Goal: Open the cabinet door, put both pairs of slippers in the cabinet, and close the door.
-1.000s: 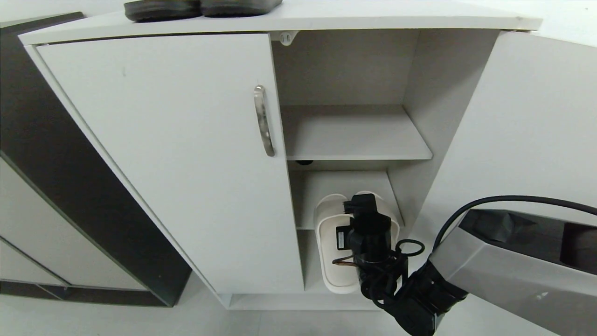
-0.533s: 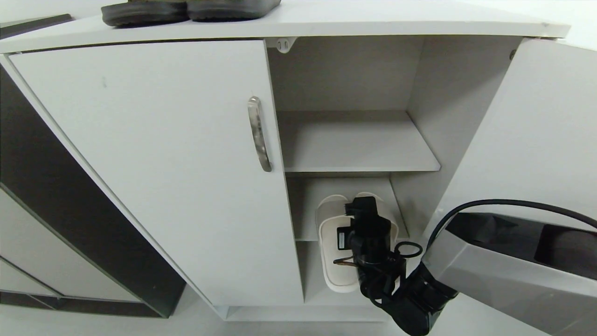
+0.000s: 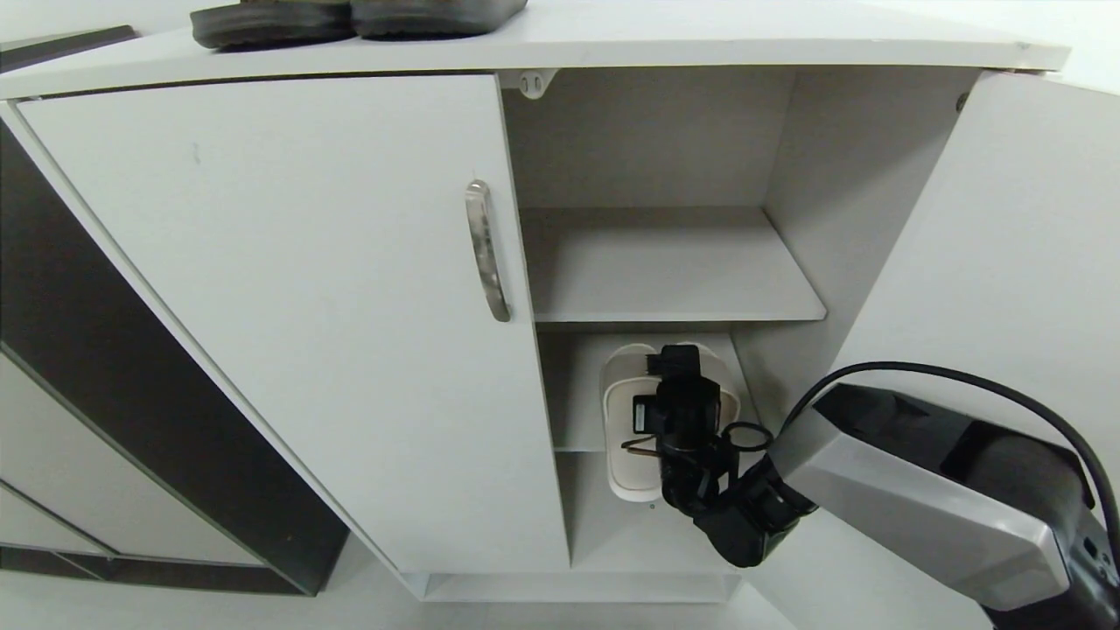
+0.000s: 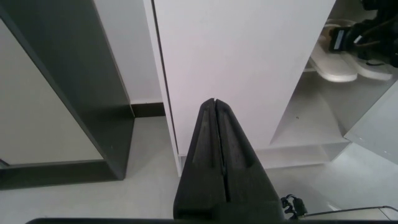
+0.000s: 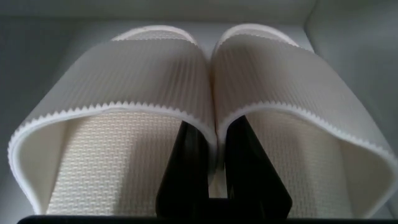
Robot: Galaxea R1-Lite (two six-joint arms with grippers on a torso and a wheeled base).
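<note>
The white slippers (image 5: 118, 124) (seemingly soft, light) are pinched together at their inner straps by the right hand (image 5: 214, 163).

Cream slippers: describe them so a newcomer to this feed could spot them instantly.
Find the white cabinet with its right door open. In the open half, just below the upper shelf, are the cream slippers, side by side, their inner straps pinched by the right gripper. Unlike the dark pair on the cabinet's top, they are pale and ribbed.

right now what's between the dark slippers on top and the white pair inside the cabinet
The cabinet's top board and the upper shelf, per the head view; the white pair sits below that shelf.
</note>
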